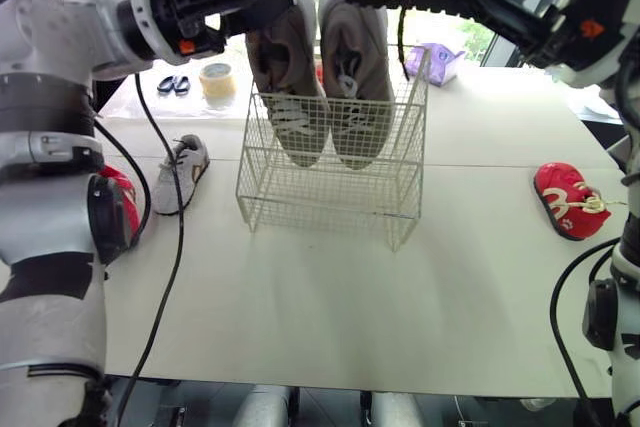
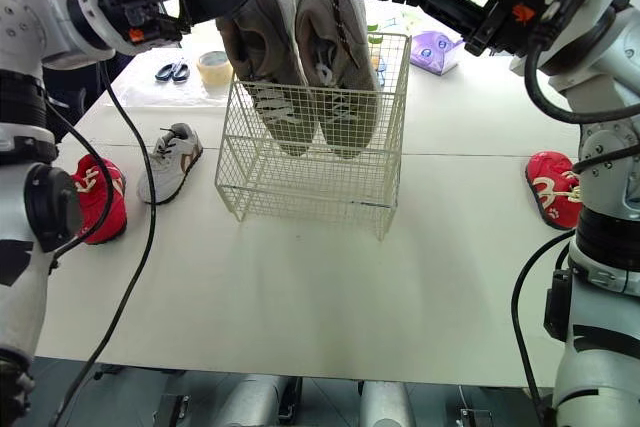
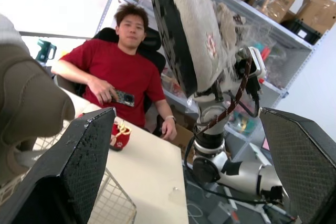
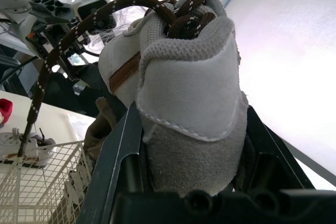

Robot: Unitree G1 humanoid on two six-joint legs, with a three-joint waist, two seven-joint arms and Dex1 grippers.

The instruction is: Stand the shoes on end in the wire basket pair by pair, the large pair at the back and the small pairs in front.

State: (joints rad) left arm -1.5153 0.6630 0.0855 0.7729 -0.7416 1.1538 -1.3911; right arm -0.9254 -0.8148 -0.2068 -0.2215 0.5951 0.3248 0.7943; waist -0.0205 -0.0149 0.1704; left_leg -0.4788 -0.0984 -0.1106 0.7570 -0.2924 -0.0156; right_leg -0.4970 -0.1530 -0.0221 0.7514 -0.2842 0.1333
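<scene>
Now, right fingers (image 4: pixel 113 177): I'm clamping the grey shoe (image 4: pixel 189 103) over the basket (image 1: pixel 320 202).
Left fingers (image 3: pixel 79 171): gaping wide, empty.
Next: I'm likely gripping the raised shoe with the left fingers too.

Six shoes in all from where I stand. Two large taupe trainers (image 1: pixel 290 97) are in the one wire basket (image 1: pixel 320 209) at mid-table. One pale lace-up boot (image 4: pixel 189 103) is up in the air at twelve o'clock. One small grey sneaker (image 1: pixel 182 173) lies at nine o'clock from the basket. There are two small red shoes, one red shoe (image 2: pixel 95 197) further out at nine o'clock and the other red shoe (image 1: pixel 568 202) at three o'clock. At eleven o'clock are one roll of tape (image 1: pixel 217 79) and one pair of scissors (image 1: pixel 173 84). One purple packet (image 1: pixel 437 62) sits at one o'clock. One person (image 3: pixel 123 66) sits beyond the table.
</scene>
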